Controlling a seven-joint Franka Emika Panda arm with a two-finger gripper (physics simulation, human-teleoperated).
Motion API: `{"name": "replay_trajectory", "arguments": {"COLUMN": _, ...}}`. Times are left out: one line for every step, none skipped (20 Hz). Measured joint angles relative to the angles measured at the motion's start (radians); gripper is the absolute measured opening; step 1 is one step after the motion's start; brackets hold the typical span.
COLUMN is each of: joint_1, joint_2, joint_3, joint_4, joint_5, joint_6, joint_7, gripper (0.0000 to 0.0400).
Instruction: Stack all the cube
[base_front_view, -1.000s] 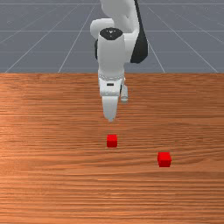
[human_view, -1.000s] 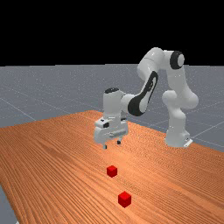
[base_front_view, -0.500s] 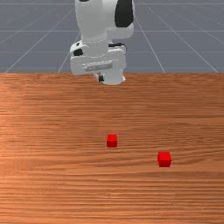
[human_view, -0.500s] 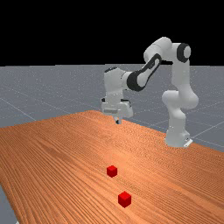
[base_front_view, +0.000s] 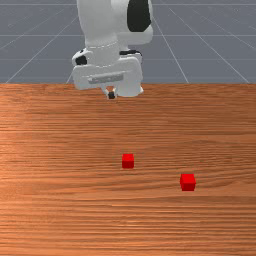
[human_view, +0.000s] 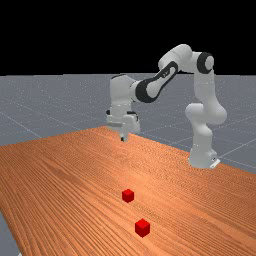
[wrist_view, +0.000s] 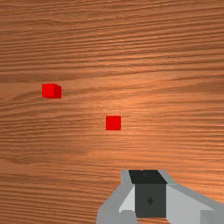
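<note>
Front view, with twelve at its top: the nearer red cube (base_front_view: 188, 182) sits on the wooden table (base_front_view: 60, 215) between four and five o'clock from the gripper. The farther red cube (base_front_view: 128, 161) rests at ten o'clock from the first — well apart, unstacked — and between five and six from the gripper (base_front_view: 111, 95). Beyond both, the gripper hangs above the table, closed, its fingertips together with nothing between them.
</note>
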Motion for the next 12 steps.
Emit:
{"name": "replay_trajectory", "arguments": {"joint_1": -0.001, "joint_2": 0.027, "joint_3": 0.004, "joint_4": 0.013, "joint_5": 0.012, "joint_6": 0.003, "joint_7": 0.001, "gripper": 0.0157}}
{"name": "replay_trajectory", "arguments": {"joint_1": -0.001, "joint_2": 0.058, "joint_3": 0.008, "joint_4": 0.021, "joint_5": 0.021, "joint_6": 0.009, "joint_7": 0.003, "gripper": 0.0252}}
{"name": "replay_trajectory", "arguments": {"joint_1": 0.003, "joint_2": 0.094, "joint_3": 0.014, "joint_4": 0.025, "joint_5": 0.027, "joint_6": 0.027, "joint_7": 0.01, "gripper": 0.031}}
{"name": "replay_trajectory", "arguments": {"joint_1": 0.013, "joint_2": 0.125, "joint_3": 0.021, "joint_4": 0.022, "joint_5": 0.03, "joint_6": 0.058, "joint_7": 0.027, "gripper": 0.0346}}
{"name": "replay_trajectory", "arguments": {"joint_1": 0.026, "joint_2": 0.151, "joint_3": 0.027, "joint_4": 0.019, "joint_5": 0.034, "joint_6": 0.1, "joint_7": 0.047, "gripper": 0.0367}}
{"name": "replay_trajectory", "arguments": {"joint_1": 0.038, "joint_2": 0.185, "joint_3": 0.031, "joint_4": 0.026, "joint_5": 0.038, "joint_6": 0.143, "joint_7": 0.064, "gripper": 0.038}}
{"name": "replay_trajectory", "arguments": {"joint_1": 0.044, "joint_2": 0.223, "joint_3": 0.034, "joint_4": 0.036, "joint_5": 0.041, "joint_6": 0.175, "joint_7": 0.074, "gripper": 0.0388}}
{"name": "replay_trajectory", "arguments": {"joint_1": 0.048, "joint_2": 0.254, "joint_3": 0.035, "joint_4": 0.043, "joint_5": 0.043, "joint_6": 0.196, "joint_7": 0.08, "gripper": 0.0393}}
{"name": "replay_trajectory", "arguments": {"joint_1": 0.051, "joint_2": 0.281, "joint_3": 0.036, "joint_4": 0.05, "joint_5": 0.043, "joint_6": 0.211, "joint_7": 0.084, "gripper": 0.0396}}
{"name": "replay_trajectory", "arguments": {"joint_1": 0.054, "joint_2": 0.307, "joint_3": 0.038, "joint_4": 0.056, "joint_5": 0.042, "joint_6": 0.225, "joint_7": 0.085, "gripper": 0.0397}}
{"name": "replay_trajectory", "arguments": {"joint_1": 0.056, "joint_2": 0.337, "joint_3": 0.04, "joint_4": 0.067, "joint_5": 0.042, "joint_6": 0.239, "joint_7": 0.085, "gripper": 0.0398}}
{"name": "replay_trajectory", "arguments": {"joint_1": 0.057, "joint_2": 0.367, "joint_3": 0.04, "joint_4": 0.076, "joint_5": 0.042, "joint_6": 0.249, "joint_7": 0.085, "gripper": 0.0399}}
